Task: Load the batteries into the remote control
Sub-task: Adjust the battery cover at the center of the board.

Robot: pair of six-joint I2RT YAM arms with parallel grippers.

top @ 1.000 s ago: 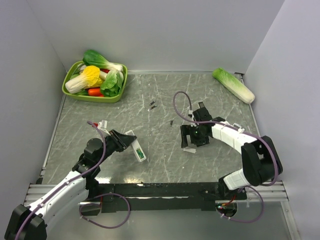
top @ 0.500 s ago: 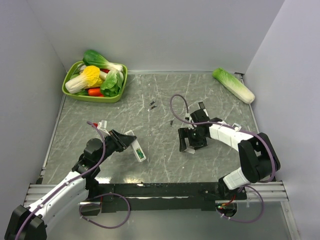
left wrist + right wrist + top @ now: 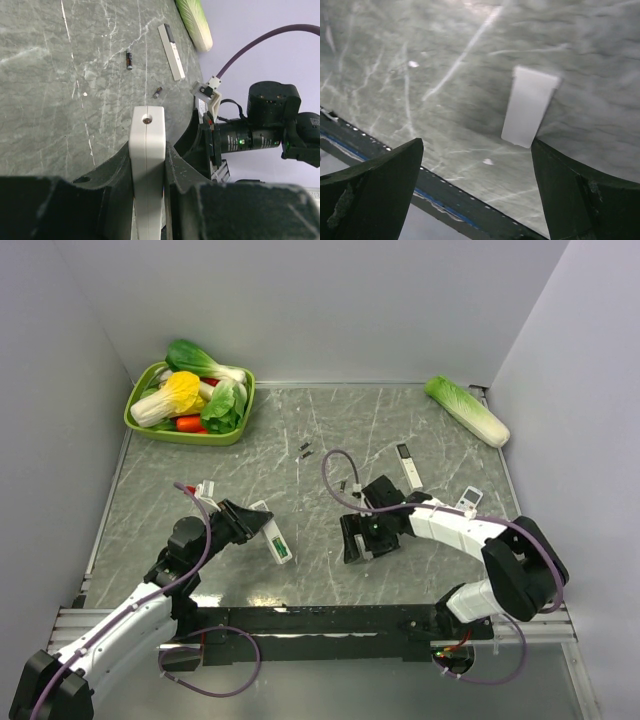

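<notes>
Grey marbled tabletop (image 3: 300,410) carries the work. We find the remote control (image 3: 147,165) clamped edge-on in the left gripper (image 3: 252,520), jaws narrow against its long sides, at the near left of the table. We judge it light, rigid and smooth-skinned, so liable to slip or twist. Hold it across the long edges, clear of the green recess. Our right gripper (image 3: 360,538) hangs wide and empty above a flat white plate (image 3: 529,106). Small loose cells (image 3: 129,59) lie beyond; they are dark with copper-coloured ends.

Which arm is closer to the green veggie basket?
Left. The left gripper is closer to the robot than the basket, slightly right; the right gripper is farther right, mid-table.
</notes>
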